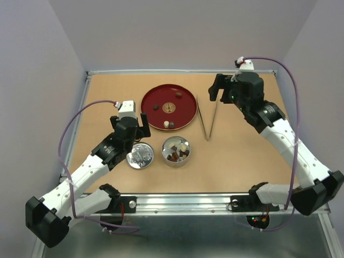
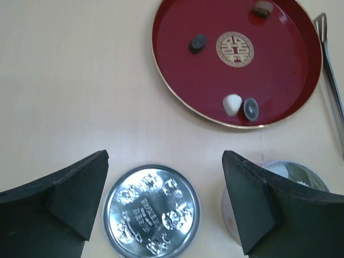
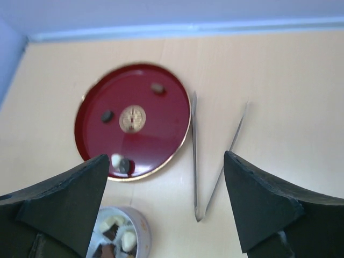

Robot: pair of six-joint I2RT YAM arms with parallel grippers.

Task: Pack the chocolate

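The left end effector (image 2: 164, 156) was held released over an embossed round silver lid (image 2: 151, 211). Chocolate (image 1: 177, 151) was heaped in a shiny round tin (image 1: 175, 164), with four pieces scattered on a glossy red plate (image 1: 180, 110). Slender metal tongs (image 1: 214, 121) were seen below the released, empty right end effector (image 3: 166, 161).

The chocolate (image 1: 177, 151) lies in two spots at the middle of the top view. Four pieces sit loose on the red tray (image 1: 185, 112): a dark round one at its left, a brown one at its upper right, and a cream-white lump just beside a dark round disc at its lower edge. The rest, dark brown, reddish and cream pieces, are heaped in the tin (image 1: 163, 151) just below the tray.
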